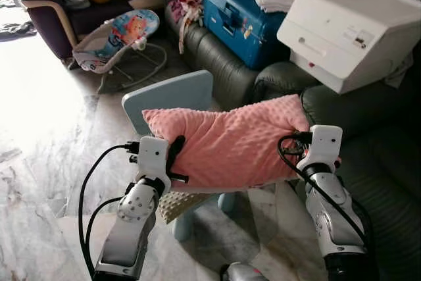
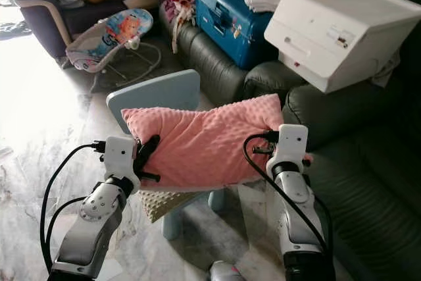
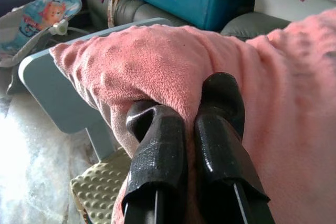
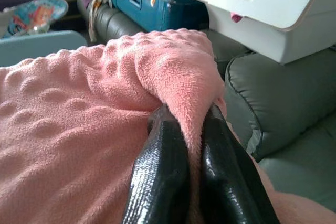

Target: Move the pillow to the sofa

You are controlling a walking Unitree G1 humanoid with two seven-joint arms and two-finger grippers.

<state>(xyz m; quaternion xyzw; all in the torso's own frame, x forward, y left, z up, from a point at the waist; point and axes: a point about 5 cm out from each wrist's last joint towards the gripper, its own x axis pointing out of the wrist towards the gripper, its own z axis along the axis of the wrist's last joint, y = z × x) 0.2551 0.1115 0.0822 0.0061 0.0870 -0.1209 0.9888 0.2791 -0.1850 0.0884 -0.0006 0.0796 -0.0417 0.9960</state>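
A pink bumpy pillow (image 1: pixel 230 143) hangs between my two arms, lifted above a small light-blue chair (image 1: pixel 172 97). My left gripper (image 1: pixel 175 154) is shut on the pillow's left end; the left wrist view shows its black fingers (image 3: pixel 157 150) pinching pink fabric (image 3: pixel 173 61). My right gripper (image 1: pixel 304 137) is shut on the pillow's right corner, where the fingers (image 4: pixel 163 166) squeeze a fold of the fabric (image 4: pixel 178 72). The dark green sofa (image 1: pixel 375 162) lies to the right, its seat just past my right arm.
A white storage box (image 1: pixel 352 27) and a blue suitcase (image 1: pixel 240 21) with clothes occupy the sofa's far part. A cream dotted cushion (image 1: pixel 179 203) lies on the chair seat under the pillow. A baby bouncer (image 1: pixel 118 37) stands on the marble floor (image 1: pixel 39 129) at the back left.
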